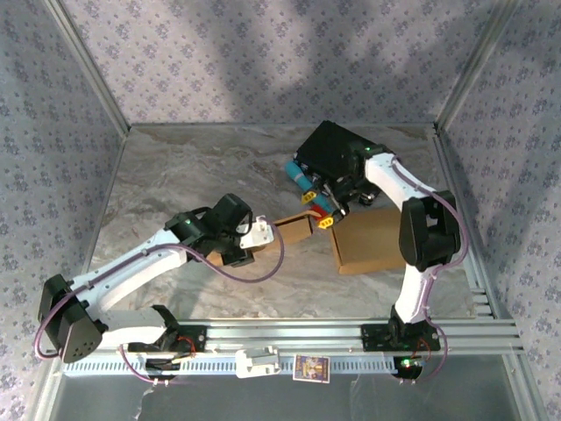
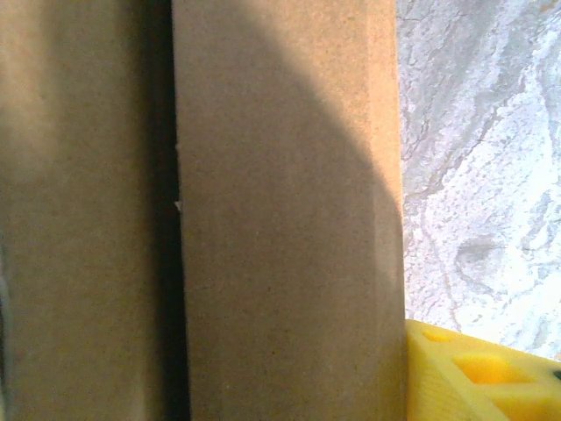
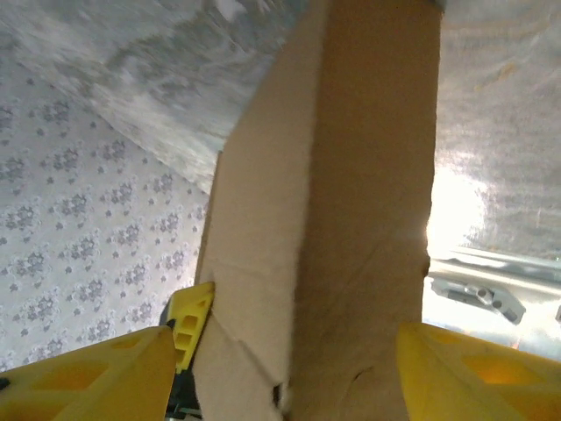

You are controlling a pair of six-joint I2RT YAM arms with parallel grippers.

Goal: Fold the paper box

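The paper box [image 1: 294,230] is a narrow brown cardboard piece held off the marble table at the centre. My left gripper [image 1: 263,235] is part open on its left end. In the left wrist view the box [image 2: 289,219] spans the frame, with one yellow finger [image 2: 473,377] against its right edge. My right gripper [image 1: 326,217] stands open around the box's other end. In the right wrist view its jaws [image 3: 285,377] sit on either side of the folded cardboard [image 3: 351,175], and the left gripper's yellow finger [image 3: 188,329] presses the cardboard's left side.
A flat brown cardboard panel [image 1: 372,241] lies on the table under the right arm; I cannot tell whether it joins the held piece. A metal rail [image 1: 351,329] runs along the near edge, with a small card [image 1: 311,368] below it. Patterned walls enclose the table.
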